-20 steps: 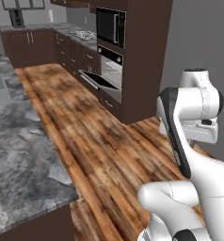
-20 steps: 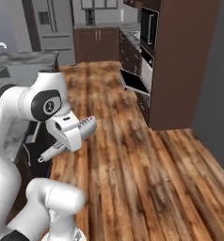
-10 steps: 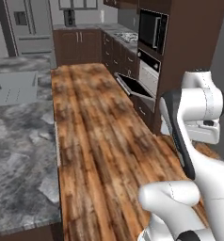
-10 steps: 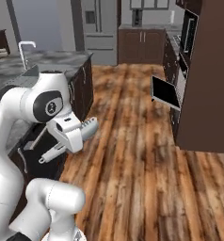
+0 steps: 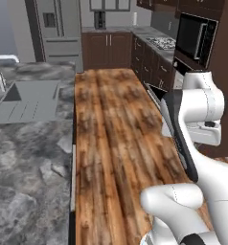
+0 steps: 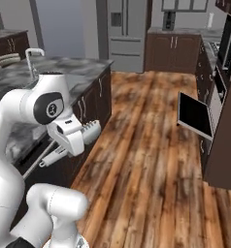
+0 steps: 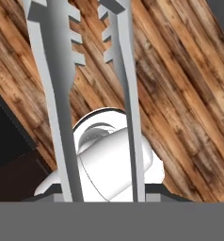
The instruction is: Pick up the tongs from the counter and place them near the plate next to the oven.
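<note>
Tongs clamped in tool, two ridged arms slightly apart, held above wood floor, beside counter

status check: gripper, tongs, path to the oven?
Gripper shut on the slim silvery-white metal tongs, carried over wood floor. Steel-front wall oven ahead right, its dark glass door hanging open. Floor between looks clear.
</note>
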Controlling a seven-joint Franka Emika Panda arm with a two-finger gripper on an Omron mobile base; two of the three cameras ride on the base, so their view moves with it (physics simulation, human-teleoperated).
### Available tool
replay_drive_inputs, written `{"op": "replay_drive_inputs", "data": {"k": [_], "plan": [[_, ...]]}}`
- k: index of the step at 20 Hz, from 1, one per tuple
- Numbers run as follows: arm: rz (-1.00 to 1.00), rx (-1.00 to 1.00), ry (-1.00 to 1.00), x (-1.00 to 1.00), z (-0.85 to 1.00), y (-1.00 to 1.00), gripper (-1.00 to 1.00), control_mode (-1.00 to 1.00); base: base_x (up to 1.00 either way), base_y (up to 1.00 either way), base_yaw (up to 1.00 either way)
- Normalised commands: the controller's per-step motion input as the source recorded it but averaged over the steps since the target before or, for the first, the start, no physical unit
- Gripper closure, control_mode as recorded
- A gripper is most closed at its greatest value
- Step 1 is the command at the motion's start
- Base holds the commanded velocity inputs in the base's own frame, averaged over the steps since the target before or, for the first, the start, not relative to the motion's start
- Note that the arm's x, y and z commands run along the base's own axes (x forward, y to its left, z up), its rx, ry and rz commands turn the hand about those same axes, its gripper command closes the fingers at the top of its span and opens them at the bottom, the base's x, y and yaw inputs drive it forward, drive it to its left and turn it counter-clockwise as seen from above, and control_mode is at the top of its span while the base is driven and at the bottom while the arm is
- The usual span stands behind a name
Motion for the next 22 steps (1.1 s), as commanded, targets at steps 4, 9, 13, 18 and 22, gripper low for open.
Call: {"op": "replay_drive_inputs", "data": {"k": [4, 9, 13, 18, 22], "plan": [[0.0, 0.0, 0.0, 0.0, 0.0, 0.0, 1.0, 1.0, 1.0, -0.03, 0.01], [0.0, 0.0, 0.0, 0.0, 0.0, 0.0, 1.0, 1.0, 0.99, -0.04, 0.0], [0.0, 0.0, 0.0, 0.0, 0.0, 0.0, 1.0, 1.0, 1.0, -0.03, 0.0], [0.0, 0.0, 0.0, 0.0, 0.0, 0.0, 1.0, 1.0, 1.0, 0.0, -0.01], [0.0, 0.0, 0.0, 0.0, 0.0, 0.0, 1.0, 1.0, 1.0, 0.0, -0.02]]}}
